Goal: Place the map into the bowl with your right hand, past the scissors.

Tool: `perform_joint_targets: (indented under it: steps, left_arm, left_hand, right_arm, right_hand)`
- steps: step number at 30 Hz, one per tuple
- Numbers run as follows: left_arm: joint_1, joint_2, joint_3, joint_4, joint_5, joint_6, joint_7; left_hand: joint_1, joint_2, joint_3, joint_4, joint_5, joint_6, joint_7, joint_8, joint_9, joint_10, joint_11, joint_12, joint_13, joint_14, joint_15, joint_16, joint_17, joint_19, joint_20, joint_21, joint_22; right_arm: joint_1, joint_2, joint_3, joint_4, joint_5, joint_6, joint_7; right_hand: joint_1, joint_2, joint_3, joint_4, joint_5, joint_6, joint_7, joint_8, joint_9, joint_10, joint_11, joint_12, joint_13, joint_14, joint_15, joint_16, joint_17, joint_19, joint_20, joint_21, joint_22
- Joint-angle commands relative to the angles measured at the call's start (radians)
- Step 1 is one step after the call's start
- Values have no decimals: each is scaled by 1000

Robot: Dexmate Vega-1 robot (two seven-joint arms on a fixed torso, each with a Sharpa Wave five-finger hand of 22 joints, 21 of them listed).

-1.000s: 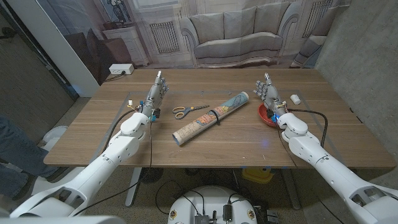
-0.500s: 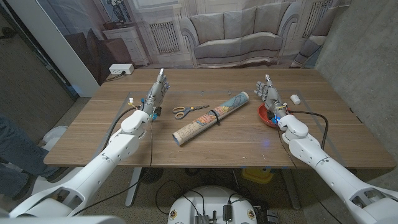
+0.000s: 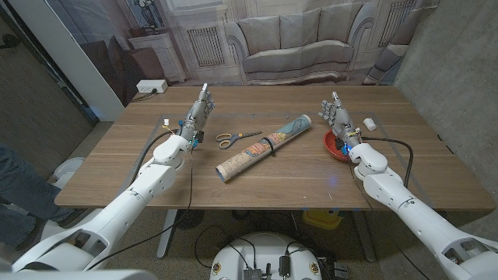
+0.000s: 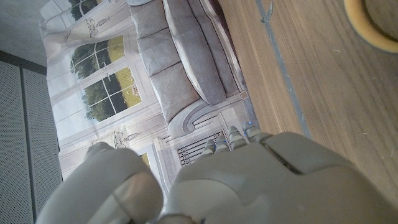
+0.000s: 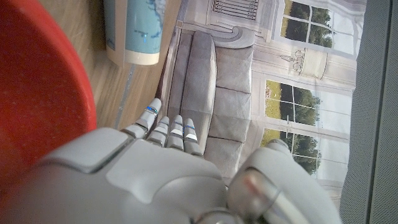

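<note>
Wooden tabletop (image 3: 182, 183), brown, plank-grained, carrying these items for your run:

Item: map (image 3: 264, 146), rolled into a tube with a dark band near its middle, lying diagonally at centre, near end toward you, far end pointing at your right hand (image 3: 336, 118). Untouched.

Item: scissors (image 3: 236, 138), orange-handled, just beside the map on its far-left side.

Item: bowl (image 3: 332, 145), red, shallow, on the right, directly beside your right hand.

Item: small white object (image 3: 369, 123), far right; too small to identify.

Hands: your right one points level, forward over the table, with fingers extended and apart, holding nothing. Your left hand (image 3: 198, 118) points likewise on the left, empty, fingers extended.

Risks, as judged: the tube looks far longer than the bowl is wide, so it will probably overhang and may tip the bowl or roll off. Your reach across could knock the bowl, since it sits so near your wrist. A grasp off the tube's middle may let it swing into the scissors.

Room: printed backdrop of a sofa and panelled windows behind the far edge; grey wall right.
</note>
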Motion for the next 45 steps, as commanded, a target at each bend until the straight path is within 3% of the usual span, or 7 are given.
perform_joint_targets:
  steps: [1, 26, 45]
  left_arm:
    - [-7, -5, 6, 13, -1, 4, -7]
    - [4, 9, -10, -10, -23, 8, -19]
    - [27, 24, -18, -66, -17, 14, 8]
  left_hand:
    - [6, 2, 1, -3, 7, 11, 2, 7, 5, 5, 0, 10, 2, -18, 5, 3, 2, 2, -31, 7, 5]
    - [18, 14, 0, -9, 12, 37, 4, 13, 5, 33, 2, 18, 3, 10, 1, 8, 2, 16, -28, 11, 6]
    - [23, 18, -2, -11, 13, 47, 6, 14, 5, 43, 3, 19, 3, 18, 2, 8, 2, 20, -26, 11, 5]
  right_arm:
    - [11, -13, 1, -34, -21, 10, -5]
    - [0, -49, -14, -113, -76, 73, 41]
    - [16, -33, -36, -93, -108, 151, 85]
  right_hand:
    - [2, 4, 0, -4, 6, 10, -5, 5, 2, 7, 0, 5, 2, 11, -2, 4, 2, 14, -45, -2, 5]
    - [11, 9, -1, -10, 9, 18, -10, 6, 2, 17, 4, 7, 2, 16, -6, 3, 2, 22, -46, -16, 6]
    - [24, 13, -2, -18, 10, 41, -26, 11, 2, 39, -14, 13, 1, 31, -26, 4, 1, 38, -55, -30, 6]
